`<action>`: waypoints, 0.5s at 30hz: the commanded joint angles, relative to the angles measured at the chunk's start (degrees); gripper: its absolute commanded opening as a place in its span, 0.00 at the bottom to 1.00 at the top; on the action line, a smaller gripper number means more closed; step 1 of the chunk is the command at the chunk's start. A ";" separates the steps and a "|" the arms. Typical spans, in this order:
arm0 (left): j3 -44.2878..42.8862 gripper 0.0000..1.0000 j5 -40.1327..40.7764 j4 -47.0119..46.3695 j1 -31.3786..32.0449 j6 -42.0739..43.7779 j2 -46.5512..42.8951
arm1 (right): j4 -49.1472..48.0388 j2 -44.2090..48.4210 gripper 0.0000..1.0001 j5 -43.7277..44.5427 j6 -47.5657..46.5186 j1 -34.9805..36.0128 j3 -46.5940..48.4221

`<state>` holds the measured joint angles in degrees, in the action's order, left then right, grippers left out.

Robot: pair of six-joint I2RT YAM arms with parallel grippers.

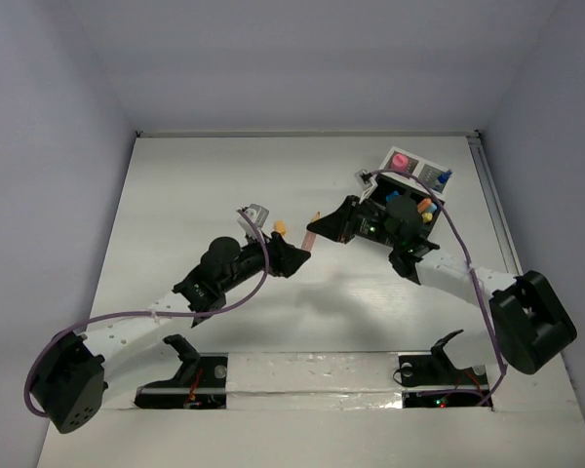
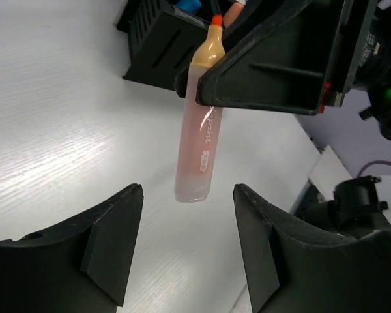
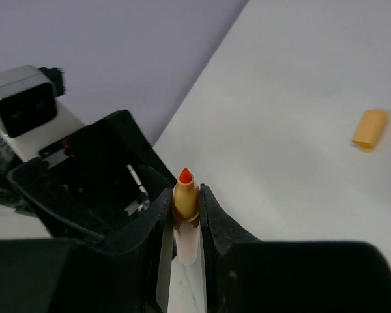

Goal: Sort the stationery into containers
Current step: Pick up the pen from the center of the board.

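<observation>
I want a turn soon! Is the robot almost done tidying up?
Partly. Several pieces already sit in the black box. The right gripper is clamped on a clear orange-tipped marker; the left gripper is open. A small orange piece lies on the table, unsorted.

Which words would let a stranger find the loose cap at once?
On the white table, look near the middle, just beyond the left pincer. The cap lies there on its side: short, yellow-orange and stubby, unlike the long clear pen nearby.

- The pen (image 2: 197, 140) is clear pink, with a tan neck and an orange tip.
- The cap (image 3: 369, 128) is yellow.
- The counter (image 1: 205, 195) is white.
- The box (image 2: 153, 52) is black.
</observation>
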<state>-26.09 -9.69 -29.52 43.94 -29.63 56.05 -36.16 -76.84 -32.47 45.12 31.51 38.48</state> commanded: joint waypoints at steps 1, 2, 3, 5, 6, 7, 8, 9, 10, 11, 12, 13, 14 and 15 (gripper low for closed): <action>1.04 0.54 -8.32 -5.90 -1.14 -4.64 -1.47 | -12.16 -2.34 0.00 -10.14 4.52 -0.22 3.71; 1.12 0.55 -9.28 -7.29 -1.75 -5.17 -1.47 | -15.48 -3.83 0.00 -11.03 5.67 -0.22 3.80; 1.21 0.55 -11.20 -8.09 -2.45 -5.70 -1.47 | -16.65 -4.28 0.00 -11.56 6.72 -0.22 3.80; 1.65 0.55 -12.54 -10.54 -3.07 -7.10 -1.47 | -18.06 -4.99 0.00 -12.70 8.05 -0.22 4.15; 1.83 0.55 -13.59 -11.17 -3.07 -7.37 -1.47 | -19.11 -5.60 0.00 -13.23 9.27 -0.22 4.15; 1.92 0.55 -14.12 -11.78 -3.77 -7.72 -1.30 | -20.43 -5.95 0.00 -14.28 10.15 -0.22 3.80; 2.00 0.54 -14.65 -13.10 -3.78 -8.07 -1.04 | -23.48 -6.22 0.00 -14.90 11.03 -0.22 3.71; 2.35 0.54 -15.96 -13.81 -4.30 -8.95 -0.51 | -24.82 -7.26 0.00 -15.43 13.13 -0.22 3.71; 2.70 0.52 -16.67 -15.12 -4.83 -9.57 -0.24 | -26.23 -7.80 0.00 -16.65 14.19 -0.22 3.71; 3.06 0.51 -17.46 -17.39 -4.83 -10.09 0.02 | -28.59 -8.41 0.00 -17.18 15.07 -0.22 3.80; 3.32 0.50 -18.60 -18.29 -5.44 -11.06 0.37 | -29.74 -9.02 0.00 -17.62 16.04 -0.22 3.88; 3.58 0.48 -19.04 -18.90 -5.45 -11.33 0.63 | -31.06 -10.25 0.00 -18.41 17.88 -0.22 3.88; 3.67 0.45 -19.39 -19.52 -5.45 -11.50 0.81 | -33.77 -10.87 0.00 -18.59 18.76 -0.22 3.88; 3.59 0.43 -19.66 -19.61 -5.45 -11.59 1.07 | -34.93 -11.49 0.00 -18.77 19.73 -0.22 3.88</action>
<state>-22.96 -25.47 -42.44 38.85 -39.18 56.62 -59.75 -86.74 -47.70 59.70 31.44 40.18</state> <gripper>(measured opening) 0.445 0.231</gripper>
